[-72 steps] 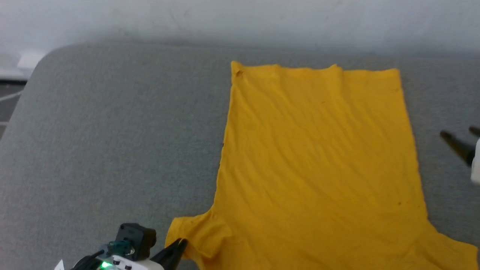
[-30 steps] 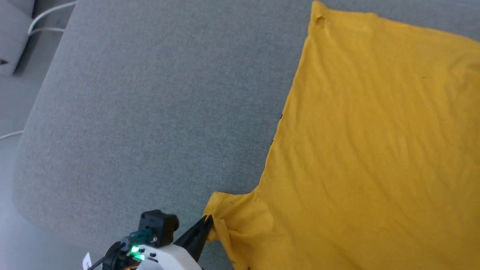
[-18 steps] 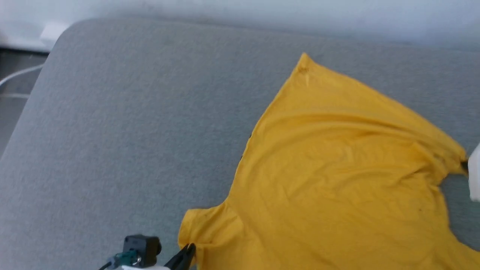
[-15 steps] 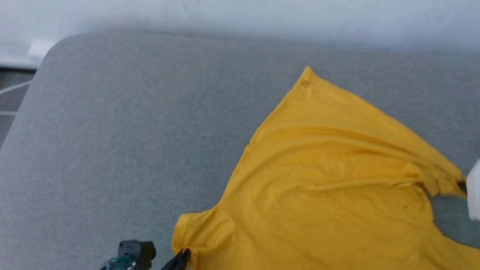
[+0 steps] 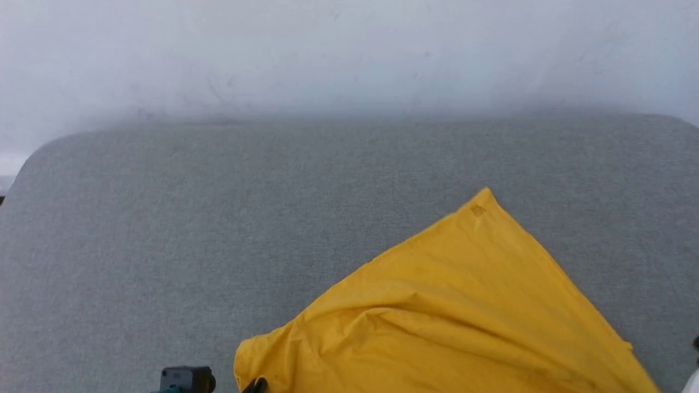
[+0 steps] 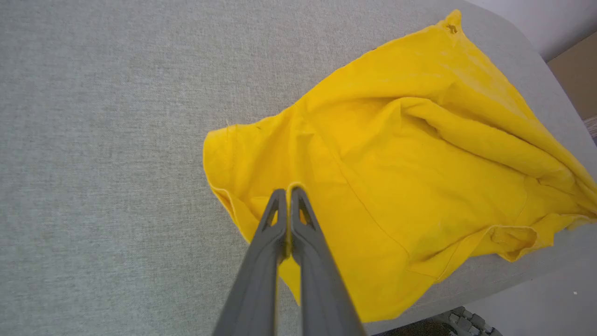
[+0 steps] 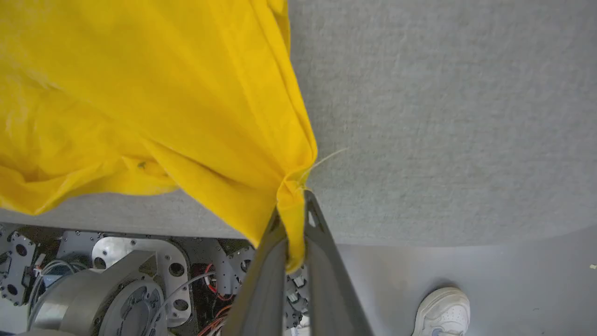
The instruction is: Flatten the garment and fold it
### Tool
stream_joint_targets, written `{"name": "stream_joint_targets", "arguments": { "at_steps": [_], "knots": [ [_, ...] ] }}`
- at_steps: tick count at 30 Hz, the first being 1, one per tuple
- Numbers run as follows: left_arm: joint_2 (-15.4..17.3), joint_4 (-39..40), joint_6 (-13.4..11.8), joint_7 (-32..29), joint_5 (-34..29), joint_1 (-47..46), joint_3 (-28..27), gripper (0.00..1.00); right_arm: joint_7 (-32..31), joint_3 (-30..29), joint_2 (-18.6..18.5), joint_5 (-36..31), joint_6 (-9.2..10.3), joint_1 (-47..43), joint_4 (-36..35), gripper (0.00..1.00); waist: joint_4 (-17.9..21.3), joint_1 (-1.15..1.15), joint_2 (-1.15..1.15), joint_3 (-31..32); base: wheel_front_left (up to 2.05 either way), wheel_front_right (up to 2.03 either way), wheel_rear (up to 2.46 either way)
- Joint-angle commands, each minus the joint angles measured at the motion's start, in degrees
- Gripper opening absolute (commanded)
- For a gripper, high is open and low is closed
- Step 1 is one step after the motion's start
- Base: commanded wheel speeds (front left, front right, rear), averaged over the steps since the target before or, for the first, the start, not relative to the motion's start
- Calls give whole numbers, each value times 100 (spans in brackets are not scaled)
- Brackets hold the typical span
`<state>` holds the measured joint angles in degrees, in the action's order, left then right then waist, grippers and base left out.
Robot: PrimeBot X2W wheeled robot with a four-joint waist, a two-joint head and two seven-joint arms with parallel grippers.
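The garment (image 5: 464, 316), a plain bright yellow T-shirt, lies bunched at the near right of the grey padded table (image 5: 164, 245), with one hem corner pointing away from me. My left gripper (image 6: 289, 192) is shut on a fold of the near left sleeve, and the garment (image 6: 410, 154) is rumpled beyond it. Its dark fingertip (image 5: 255, 385) shows at the head view's bottom edge. My right gripper (image 7: 293, 205) is shut on a pinched corner of the garment (image 7: 163, 84), lifted near the table's front edge, with the cloth draping away from it.
A pale wall rises behind the table. In the right wrist view, the robot's metal base (image 7: 116, 280) sits below the table's front edge (image 7: 419, 233), and a person's white shoe (image 7: 443, 310) stands on the grey floor. Bare grey surface stretches left and beyond the garment.
The head camera has tilted up. The right gripper has drawn the garment's right side toward the near edge, so the flat shirt is now bunched. The left gripper keeps hold of the sleeve.
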<state>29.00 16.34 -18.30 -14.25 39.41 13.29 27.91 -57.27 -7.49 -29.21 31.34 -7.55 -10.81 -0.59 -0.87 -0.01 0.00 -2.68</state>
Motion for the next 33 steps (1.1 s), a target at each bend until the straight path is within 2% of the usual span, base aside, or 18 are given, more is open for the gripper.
{"name": "stream_joint_targets", "arguments": {
  "at_steps": [1,7,8,9,15,21,25,33],
  "knots": [
    [-7,-24,-37,48,15,94,-21,0,-179,-110,224,-79,6,-236,-153,0,97,1,0,111,0,0,0],
    [-19,-29,-3,45,9,44,24,0,-467,-253,554,-384,6,-636,-515,0,7,1,0,41,0,0,0],
    [-18,-27,3,41,-2,17,32,0,-426,-274,575,-399,6,-606,-568,2,-20,1,0,15,0,0,0],
    [-20,-22,5,38,-13,-9,39,0,-370,-324,609,-406,6,-557,-606,100,-49,1,0,-12,0,0,0],
    [-55,127,2,6,-72,-173,84,0,-587,-429,528,-107,6,-47,-1053,100,-313,1,0,-273,0,0,0],
    [-67,254,0,-20,-180,-371,131,0,-828,-215,441,-69,6,1164,-1336,100,-687,1,0,-661,0,0,0],
    [-151,316,52,-32,-261,-592,229,0,-811,162,410,-326,6,2108,-968,100,-1003,1,0,-975,0,0,0],
    [-412,311,142,31,-399,-974,437,0,-700,783,307,-850,6,3460,394,100,-1549,1,0,-1501,0,0,0]
  ]
}}
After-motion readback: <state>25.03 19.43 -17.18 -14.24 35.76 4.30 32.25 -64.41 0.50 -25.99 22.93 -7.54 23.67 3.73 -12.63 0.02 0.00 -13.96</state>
